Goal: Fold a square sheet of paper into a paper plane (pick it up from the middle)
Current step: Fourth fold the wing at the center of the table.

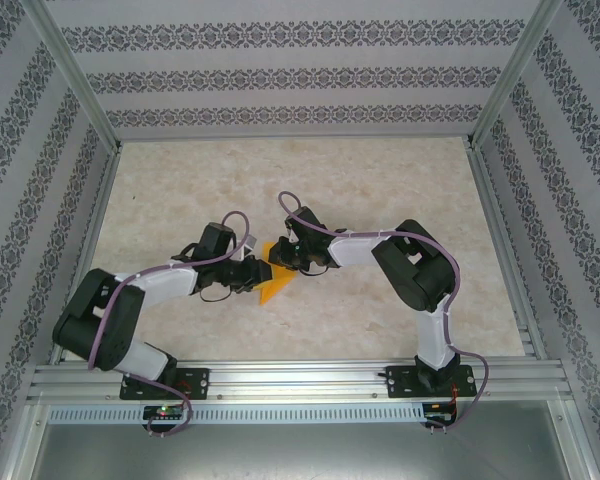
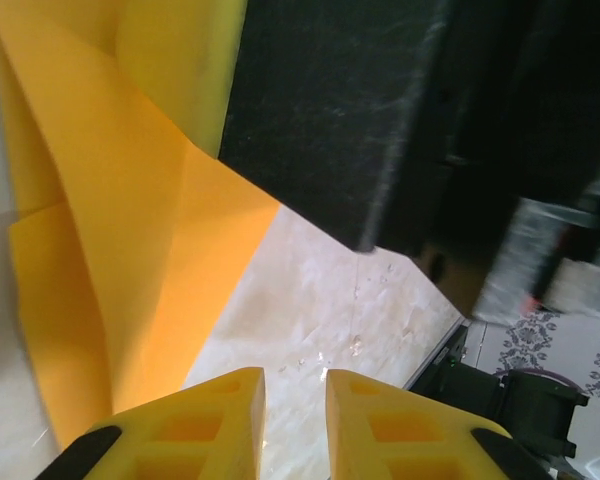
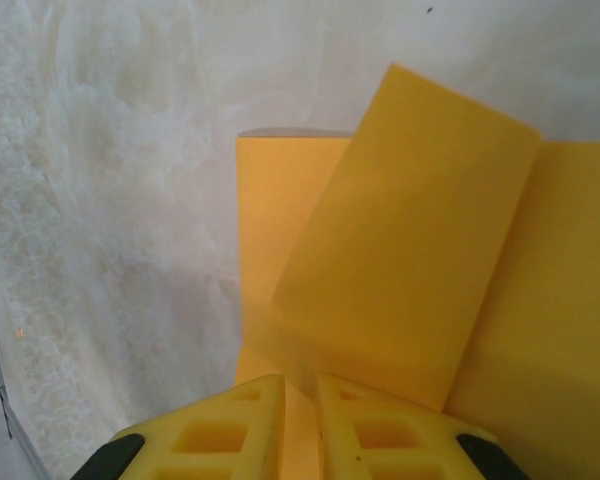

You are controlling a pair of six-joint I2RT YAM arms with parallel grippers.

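Square sheet of paper [image 1: 274, 283], orange-yellow, partly folded with creased flaps, lay mid-table on pale marbled tabletop [image 1: 380, 190], between both arms. Left gripper [image 1: 258, 272] met it from left side, right gripper [image 1: 283, 252] from right. Left wrist view: jaws narrowly parted, paper [image 2: 110, 250] beside them. Right wrist view: jaws nearly closed, raised flap [image 3: 410, 250] just ahead; grip on paper could not be told.

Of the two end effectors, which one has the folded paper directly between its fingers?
The right end effector: its narrow finger gap sits over the orange-yellow folded paper. The left end effector has bare table in its gap, with the paper beside it.
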